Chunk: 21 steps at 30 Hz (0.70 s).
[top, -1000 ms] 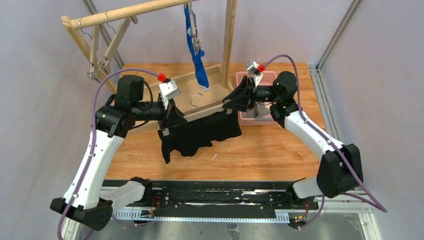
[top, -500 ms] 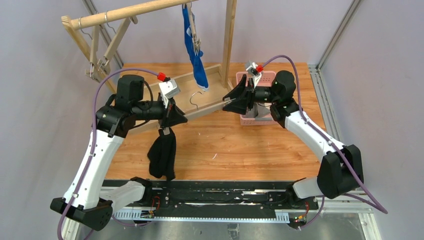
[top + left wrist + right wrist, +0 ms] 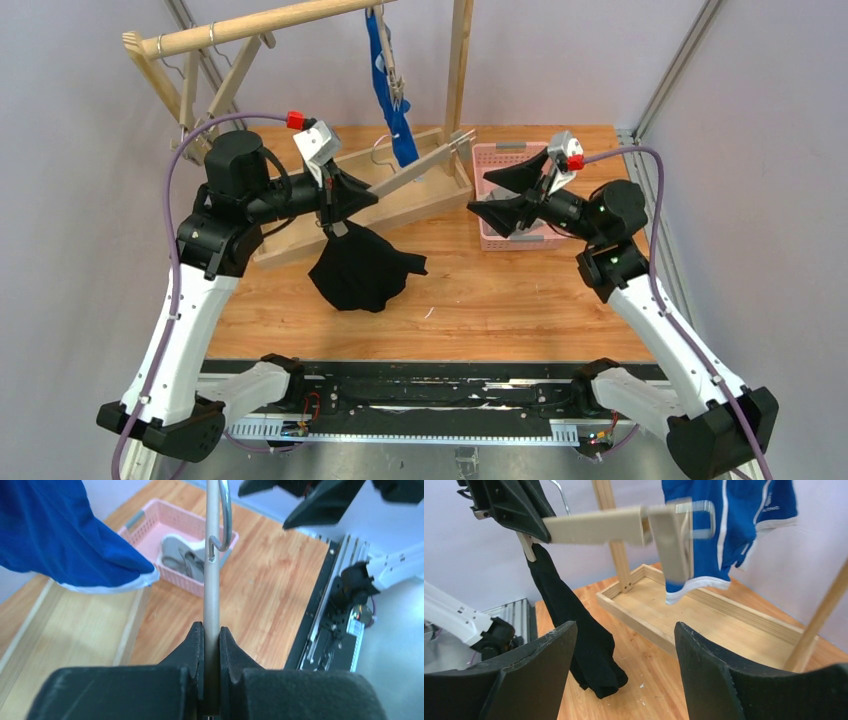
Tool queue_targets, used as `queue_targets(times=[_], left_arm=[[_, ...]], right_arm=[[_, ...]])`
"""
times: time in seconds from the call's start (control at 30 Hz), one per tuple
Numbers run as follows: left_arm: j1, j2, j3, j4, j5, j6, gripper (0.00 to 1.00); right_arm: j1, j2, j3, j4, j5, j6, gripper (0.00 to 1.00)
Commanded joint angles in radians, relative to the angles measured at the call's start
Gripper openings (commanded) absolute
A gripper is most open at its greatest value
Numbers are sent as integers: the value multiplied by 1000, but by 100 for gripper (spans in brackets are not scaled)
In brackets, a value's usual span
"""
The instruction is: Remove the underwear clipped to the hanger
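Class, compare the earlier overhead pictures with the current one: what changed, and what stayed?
The right gripper let go of the hanger and drew back, open. The left gripper, shut on the hanger, lifted it; the black underwear now dangles from one end. The blue underwear and pink basket: unchanged.

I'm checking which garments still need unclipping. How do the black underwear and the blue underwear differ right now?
The black underwear hangs from the hanger that the left gripper clamps over the table; the blue underwear hangs up on the wooden rack. The black is plain; the blue has white trim and lettering. Both are hanging cloth garments.
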Motion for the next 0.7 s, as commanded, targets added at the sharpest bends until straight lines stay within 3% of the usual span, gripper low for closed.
queue_targets(times=[0.0,0.23,0.43,0.67], left_arm=[[-6,-43,-84,376,31,-240,0],[-12,-84,-291,764,52,-501,0],[-21,-111,-369,863,12,-565,0],[-36,-115,-423,954,27,-631,0]], right_arm=[[15,-36,-103,160,123,73,71],[15,76,-210,661,108,363,63],[15,292,-162,1119,108,633,63],[84,417,-10,1133,123,633,63]])
